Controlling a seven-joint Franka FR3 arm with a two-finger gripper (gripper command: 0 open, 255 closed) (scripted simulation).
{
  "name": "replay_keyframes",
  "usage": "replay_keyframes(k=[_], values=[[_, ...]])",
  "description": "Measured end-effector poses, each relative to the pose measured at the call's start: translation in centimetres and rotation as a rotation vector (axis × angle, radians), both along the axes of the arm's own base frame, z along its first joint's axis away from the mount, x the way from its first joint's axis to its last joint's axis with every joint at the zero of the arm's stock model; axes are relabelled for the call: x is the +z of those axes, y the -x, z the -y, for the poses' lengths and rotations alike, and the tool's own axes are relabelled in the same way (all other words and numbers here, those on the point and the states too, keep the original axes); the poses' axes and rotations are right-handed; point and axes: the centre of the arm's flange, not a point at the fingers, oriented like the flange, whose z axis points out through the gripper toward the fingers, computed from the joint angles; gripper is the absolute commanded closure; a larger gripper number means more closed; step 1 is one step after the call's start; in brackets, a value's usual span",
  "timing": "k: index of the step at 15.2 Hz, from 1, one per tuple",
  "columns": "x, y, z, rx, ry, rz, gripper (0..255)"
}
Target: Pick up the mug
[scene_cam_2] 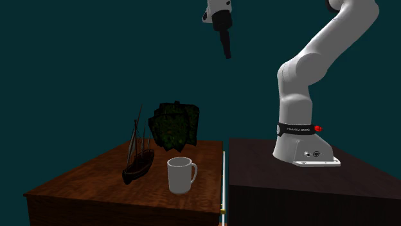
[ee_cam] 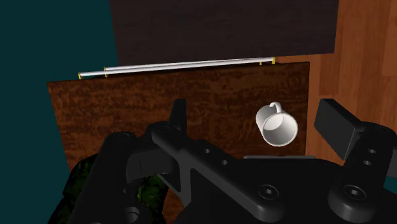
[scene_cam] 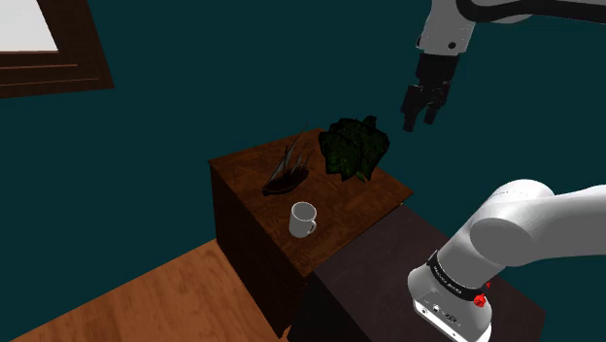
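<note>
Your pincer point(scene_cam: 419, 119) hangs high above the counter point(scene_cam: 243, 171), its two fingers spread wide apart and gripping nothing. The white mug point(scene_cam: 303, 221) stands upright on the wooden counter, well below the pincer and near the edge beside the dark stand point(scene_cam: 379, 272). In the shoulder view the model ship point(scene_cam: 286, 173) and the leafy plant point(scene_cam: 354, 148) sit behind it. Looking along the pincer, you see straight down into the mug point(ee_cam: 277, 125), which lies far off between the two fingers, nearer one than the other and touched by neither.
</note>
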Motion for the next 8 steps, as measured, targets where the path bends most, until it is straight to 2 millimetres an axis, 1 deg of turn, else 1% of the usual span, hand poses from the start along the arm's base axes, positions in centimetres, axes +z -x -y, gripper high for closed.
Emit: replay_keyframes(k=[1,2,4,6,8], values=[[0.0,0.0,0.0,0.000,0.000,0.000,0],[-0.6,-0.1,-0.1,0.002,-0.001,0.001,0],[-2.8,-1.0,-0.3,0.008,-0.005,0.003,0],[-5.0,-2.0,-1.1,0.017,-0.010,0.008,0],[-7.1,-2.8,-1.4,0.025,-0.015,0.013,0]])
